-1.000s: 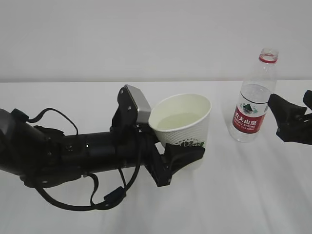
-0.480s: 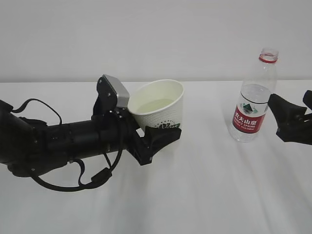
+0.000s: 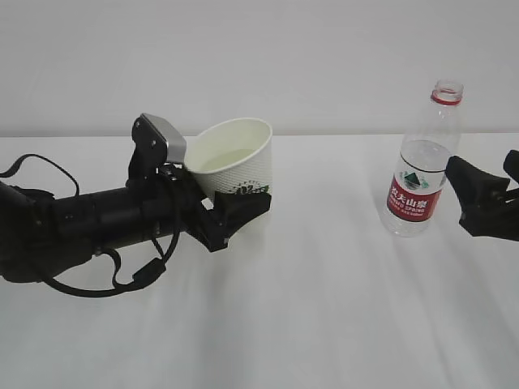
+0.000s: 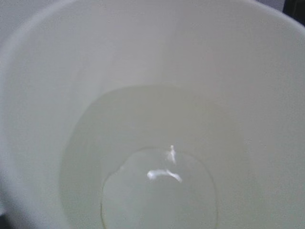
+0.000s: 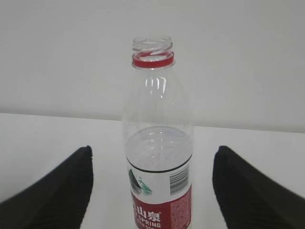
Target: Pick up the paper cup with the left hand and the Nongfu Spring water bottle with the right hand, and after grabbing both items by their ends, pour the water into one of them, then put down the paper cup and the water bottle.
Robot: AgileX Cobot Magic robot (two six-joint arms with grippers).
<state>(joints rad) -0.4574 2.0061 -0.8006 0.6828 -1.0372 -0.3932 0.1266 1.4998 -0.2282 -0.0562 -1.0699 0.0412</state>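
Nearest to you, your left hand (image 3: 235,212) reaches in low from the left over the white table (image 3: 324,324), its black fingers (image 3: 243,207) clamped on the lower part of the paper cup (image 3: 235,162); the cup tilts a little, its mouth leaning toward the arm, and you cannot tell from the exterior view whether its base touches the table; the grey block (image 3: 162,138) at the wrist sits just beside the cup's rim; in the left wrist view you look straight into the cup, where the water (image 4: 159,176) lies as a shallow, faintly greenish pool at the bottom. Further right, your right hand (image 3: 486,207) stands spread wide at the edge of the picture, holding nothing; its fingers (image 5: 57,191) flank the Nongfu Spring water bottle (image 3: 422,162) without touching it; the bottle stands upright on the table, uncapped, red label facing you, well apart from the cup. Behind everything runs a plain pale wall (image 3: 259,57).
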